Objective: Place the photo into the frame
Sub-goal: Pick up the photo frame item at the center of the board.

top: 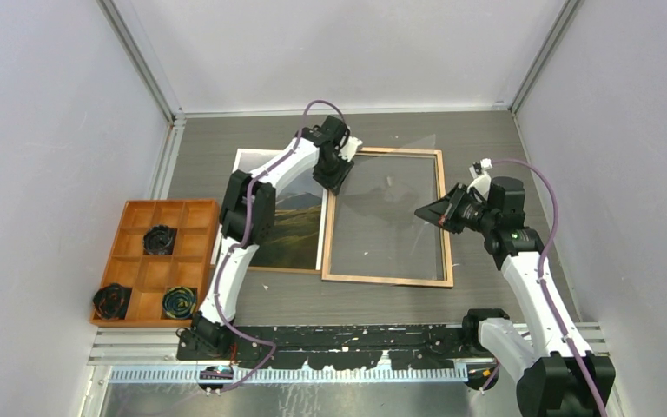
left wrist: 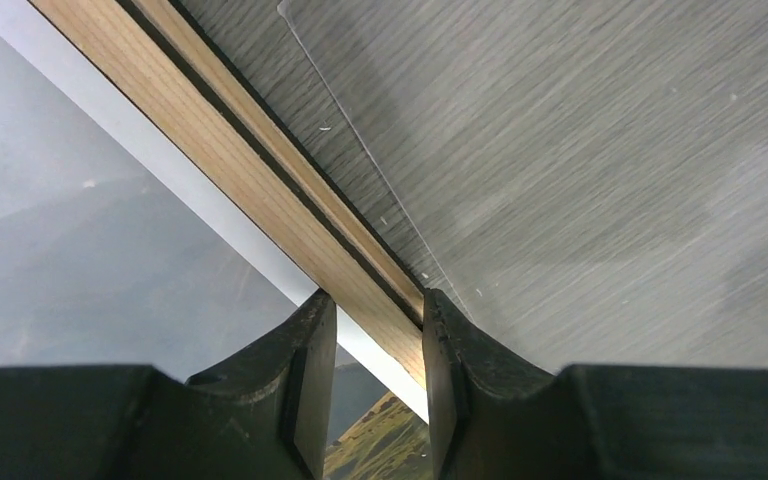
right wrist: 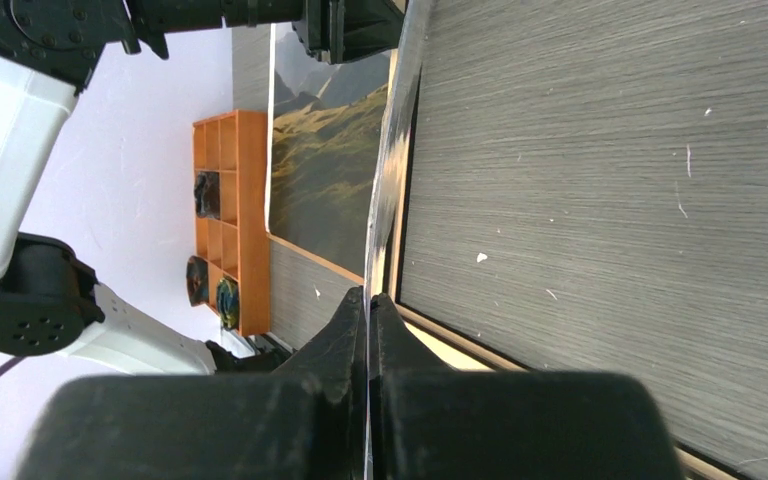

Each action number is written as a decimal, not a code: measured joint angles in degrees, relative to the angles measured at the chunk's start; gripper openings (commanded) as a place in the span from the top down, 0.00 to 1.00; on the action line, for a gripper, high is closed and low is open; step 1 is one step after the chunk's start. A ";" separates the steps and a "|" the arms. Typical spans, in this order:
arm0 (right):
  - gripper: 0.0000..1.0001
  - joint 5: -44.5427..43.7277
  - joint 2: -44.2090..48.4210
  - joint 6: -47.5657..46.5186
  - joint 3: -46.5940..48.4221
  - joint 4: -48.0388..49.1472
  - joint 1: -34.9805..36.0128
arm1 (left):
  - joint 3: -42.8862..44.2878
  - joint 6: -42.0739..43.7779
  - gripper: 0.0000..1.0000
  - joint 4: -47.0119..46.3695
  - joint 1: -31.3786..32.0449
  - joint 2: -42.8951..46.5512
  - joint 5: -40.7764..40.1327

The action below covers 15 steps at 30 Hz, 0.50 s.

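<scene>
The photo (top: 282,221) lies flat just left of the frame (top: 386,279), both with their long sides running away from me. My left gripper (left wrist: 378,302) straddles the frame's left rail, but I cannot tell if it grips. My right gripper (right wrist: 368,295) pinches the tilted pane (right wrist: 392,160).

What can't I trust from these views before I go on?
1. the photo: in the top view, the left arm covers much of it; the wrist views crop it.
2. the left gripper: in the left wrist view, its fingers straddle the frame rail; contact is unclear.
3. the clear pane: edge-on in the right gripper; its outline is faint in the top view.
4. the dark items in the orange tray: too small to identify.
</scene>
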<state>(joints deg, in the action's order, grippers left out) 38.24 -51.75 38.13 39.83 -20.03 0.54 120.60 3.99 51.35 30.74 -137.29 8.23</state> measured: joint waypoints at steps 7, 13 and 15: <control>0.99 0.74 1.79 3.06 -1.75 2.10 -0.22 | -4.24 5.05 0.81 -3.96 2.91 2.45 -7.82; 0.99 1.79 2.62 3.93 -1.86 2.03 -0.20 | -6.69 8.63 0.82 -6.27 4.31 3.74 -12.61; 0.99 1.90 2.60 3.80 -1.64 1.51 -0.15 | -7.08 9.64 0.72 -6.78 4.61 4.04 -13.27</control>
<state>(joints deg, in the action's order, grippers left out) 40.14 -49.15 41.93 38.20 -18.52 0.38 113.51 13.63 44.58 35.35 -133.25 -5.04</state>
